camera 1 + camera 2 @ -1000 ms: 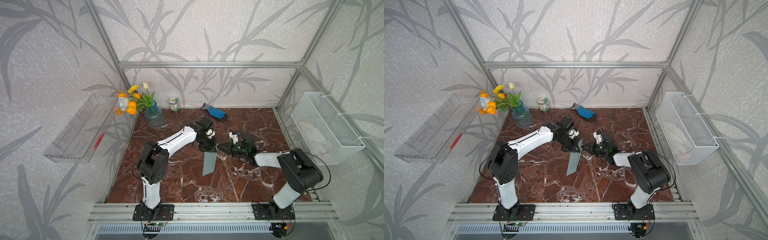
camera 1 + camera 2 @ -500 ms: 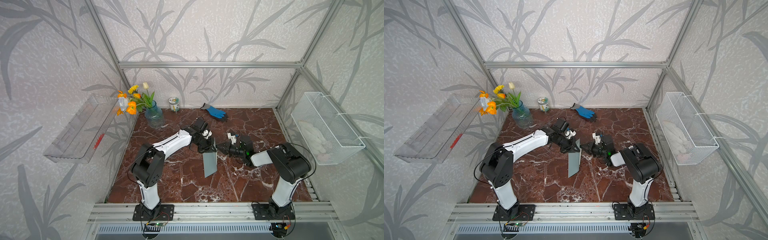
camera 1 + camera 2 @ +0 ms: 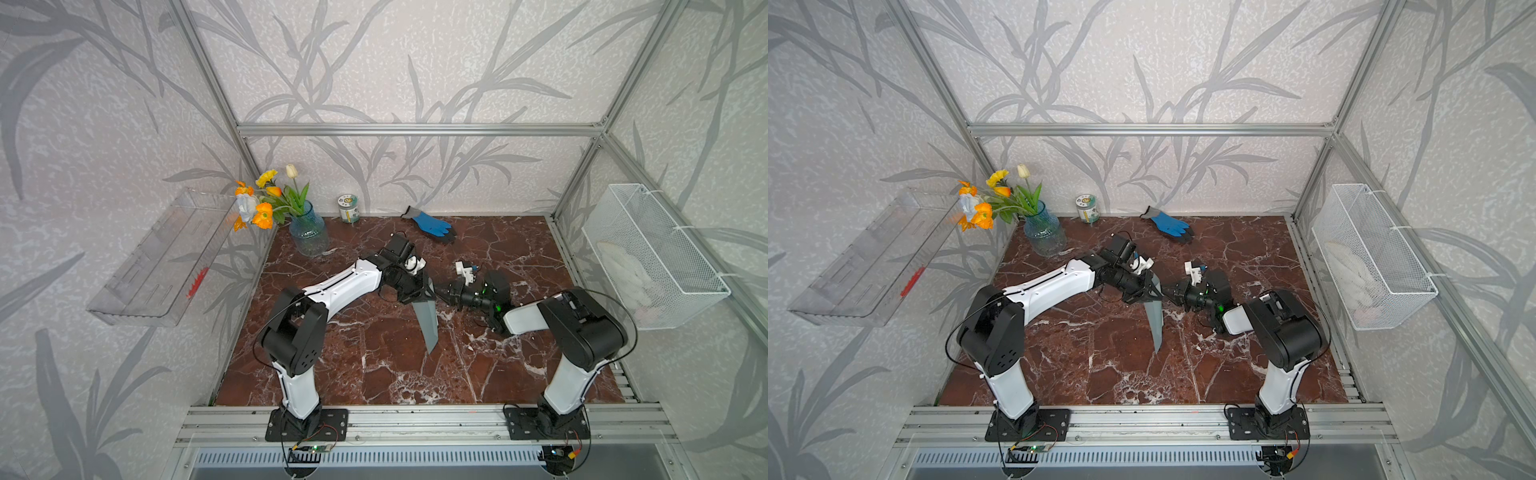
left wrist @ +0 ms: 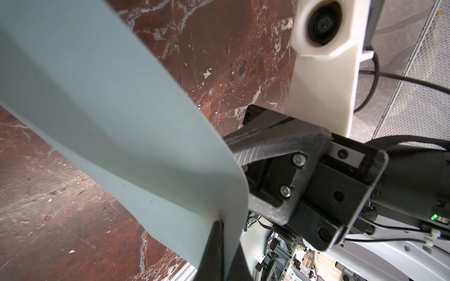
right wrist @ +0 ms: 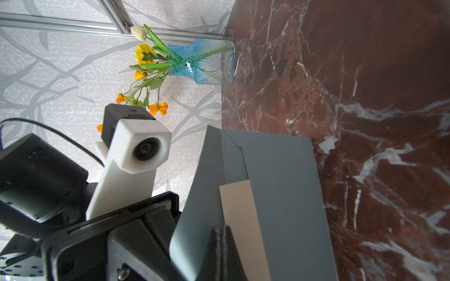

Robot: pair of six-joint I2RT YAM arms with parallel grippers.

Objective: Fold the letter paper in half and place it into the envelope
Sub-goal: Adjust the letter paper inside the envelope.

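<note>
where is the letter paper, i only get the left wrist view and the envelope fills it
observer: Behind the envelope. The right wrist view shows the letter paper as a beige strip beside the open flap.
operator: are the right fingers holding it
observer: Shut at the strip's edge; can't tell if they pinch it.
operator: how does the envelope hang
observer: In a top view it hangs long end down from the left fingers.

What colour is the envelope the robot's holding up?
Pale blue-grey, plain with no pattern. The envelope shows best in the right wrist view.
</note>
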